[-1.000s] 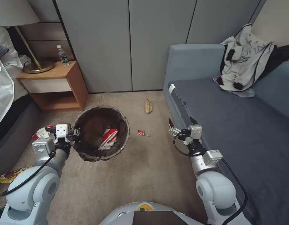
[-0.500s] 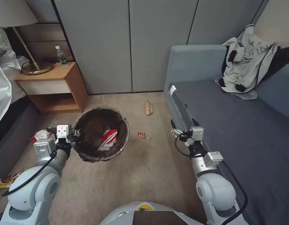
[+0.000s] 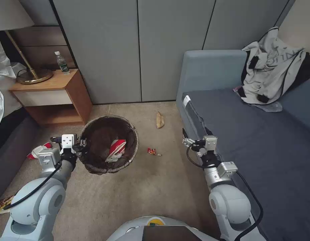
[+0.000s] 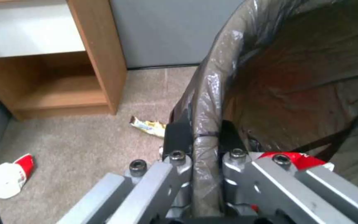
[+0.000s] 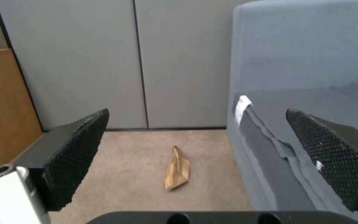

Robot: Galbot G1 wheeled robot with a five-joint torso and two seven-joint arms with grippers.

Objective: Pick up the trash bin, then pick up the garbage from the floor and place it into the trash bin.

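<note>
Trash bin: the trash bin [image 3: 109, 144], lined with a dark brown bag folded over its rim, hung in front of the robot's left side, held by its rim
Inside the bin: a red-and-white crumpled carton [image 3: 117, 148] lay in the bag; the wrist view also showed the bin [image 4: 278, 81] with a red edge low inside
Left gripper: the left gripper [image 3: 81, 144] sat at the bin's near-left rim, its fingers [image 4: 177, 137] closed tight with the bagged rim pinched between them
Right gripper: the right gripper [image 3: 185, 139] hung beside the sofa's front edge, well apart from the bin; its fingers [image 5: 77, 146] stood wide apart with nothing between them
Garbage on the floor: a tan paper bag [image 3: 159, 119] lay near the wardrobe, seen between the open fingers [image 5: 178, 169]; a small red wrapper [image 3: 152, 151] lay just right of the bin; a second red-and-white carton [image 3: 37, 150] lay left of the left arm; a yellow wrapper [image 4: 148, 125] lay near the nightstand
Surface: beige carpet [image 3: 155, 187]
Room: grey wardrobe doors [image 3: 138, 50] behind, a wooden nightstand [image 3: 51, 97] with a water bottle [image 3: 61, 63] and lamp base, a grey sofa [image 3: 255, 140] with crumpled clothing [image 3: 272, 73]
</note>
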